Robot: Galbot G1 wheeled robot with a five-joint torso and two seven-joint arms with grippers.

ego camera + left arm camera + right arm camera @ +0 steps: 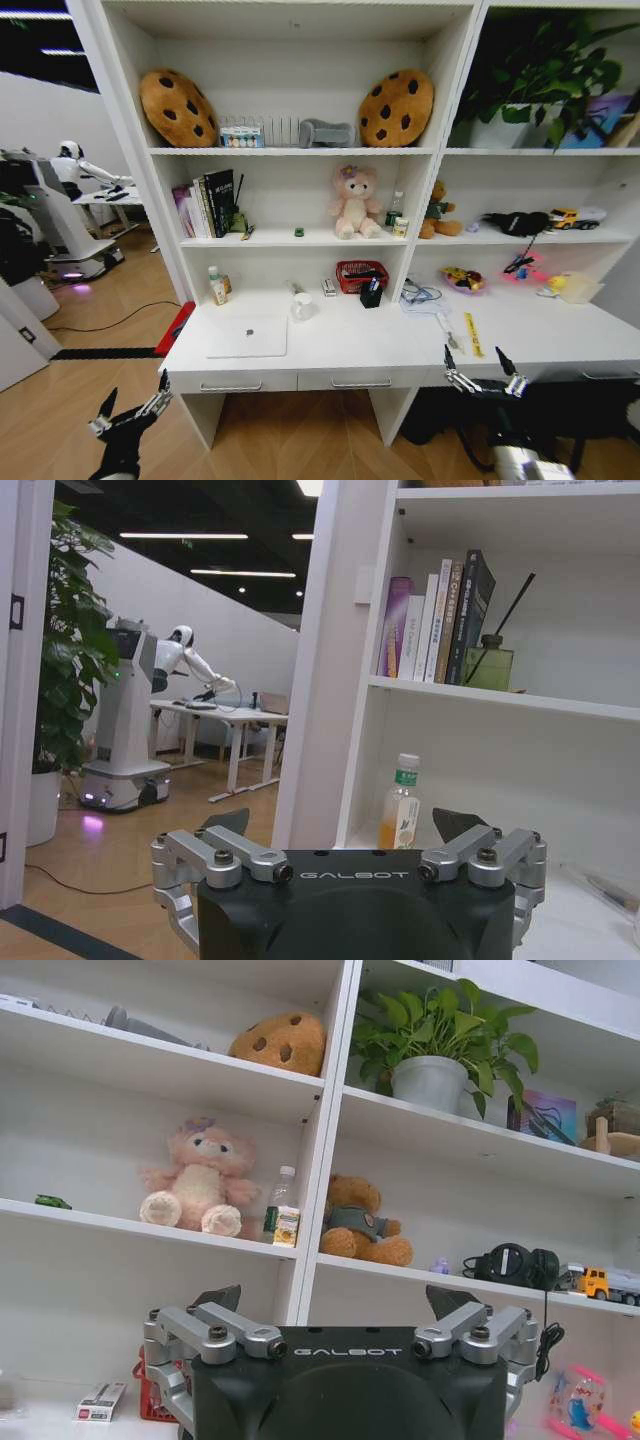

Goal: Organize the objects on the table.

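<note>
While both claws gape, head view shows laptop (247,336).

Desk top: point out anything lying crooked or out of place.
The yellow ruler lies loose near the desk's front edge, with a pen slanted beside it. The laptop sits shut and square.

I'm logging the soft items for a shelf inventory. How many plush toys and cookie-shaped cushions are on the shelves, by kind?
Cookie cushions: 2, upper shelf left and right
Pink plush: 1
Brown bear plush: 1
Total: 4
</note>
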